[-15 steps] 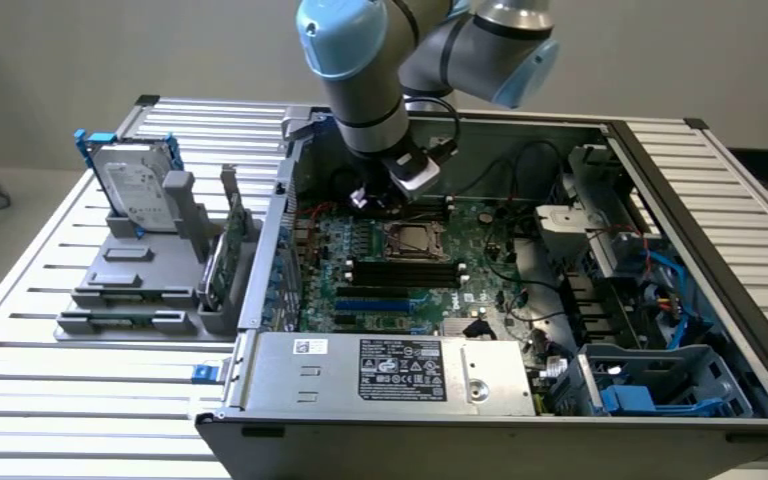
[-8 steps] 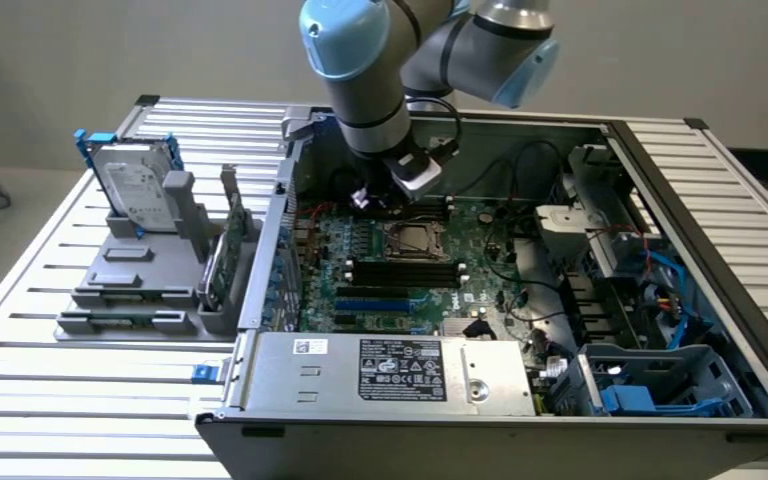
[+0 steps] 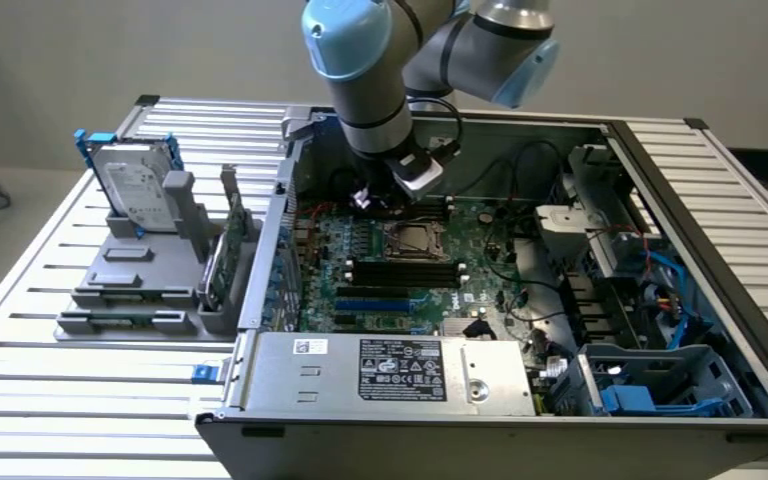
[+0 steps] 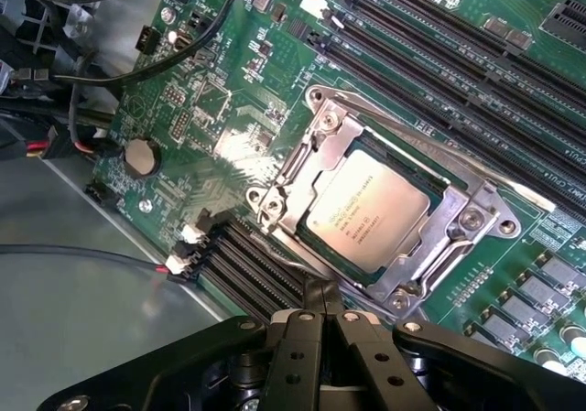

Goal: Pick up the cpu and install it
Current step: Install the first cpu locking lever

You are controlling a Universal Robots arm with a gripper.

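Observation:
The cpu [image 4: 366, 211], a flat square chip with a shiny silver top, lies inside the metal-framed socket [image 4: 462, 217] on the green motherboard [image 4: 229, 146]. The socket's frame surrounds it and a thin lever [image 4: 430, 141] runs along one side. My gripper [image 4: 320, 289] is shut, its two black fingers pressed together with nothing between them, hovering just off one edge of the socket frame. In the exterior view the gripper [image 3: 387, 198] hangs inside the open computer case, a little behind the socket [image 3: 412, 238].
Black memory slots [image 3: 404, 272] lie beside the socket. Cables [image 4: 101, 72] run along the case wall. A power supply [image 3: 391, 372] fills the case's near end. A hard drive [image 3: 137, 185] stands in a grey fixture at the exterior view's left.

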